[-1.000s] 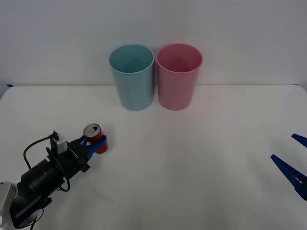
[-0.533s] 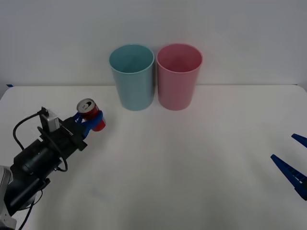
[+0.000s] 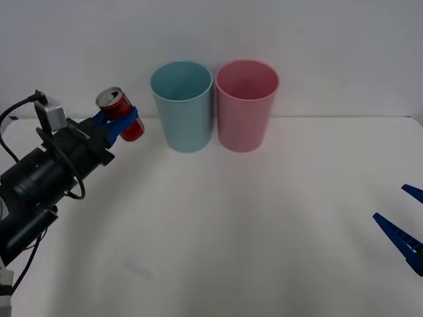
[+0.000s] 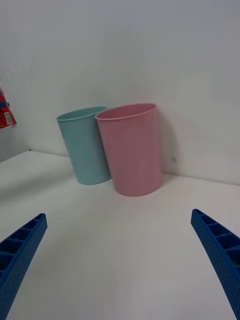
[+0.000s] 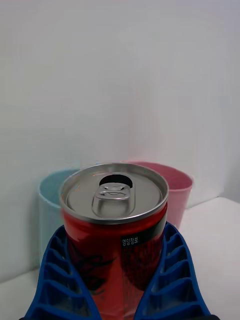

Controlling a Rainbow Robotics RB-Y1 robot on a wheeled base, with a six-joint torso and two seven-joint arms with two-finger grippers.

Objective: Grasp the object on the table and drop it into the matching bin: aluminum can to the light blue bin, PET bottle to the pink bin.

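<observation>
Left gripper (image 3: 124,123) is clamping the aluminum can (image 3: 121,113) in the upper left of the front frame, lifted clear of the table (image 3: 218,224). Can is sitting between the two blue ribbed fingers (image 5: 55,280), which are pressing on both sides of its red body; it is tilting, silver top and pull tab facing up and toward the left of the frame. In the left wrist view the can (image 5: 114,235) is filling the lower centre, fingers wrapping its lower half, opening in the lid visible, small label text too small to read. Can bottom is cut off by the frame edge there.

Can is hanging just left of the light blue bin (image 3: 182,105), not over its rim, not touching it. Pink bin (image 3: 246,104) is standing right beside the blue one, both at the top centre of the front frame; whether they touch is hard to tell. In the left wrist view both bins are partly hidden behind the can.

Right gripper (image 3: 404,224) is resting at the lower right edge of the front frame, fingers spread wide, holding nothing, partly cut off. In the right wrist view a sliver of the can (image 4: 4,111) is showing at the left edge, mostly cut off.
</observation>
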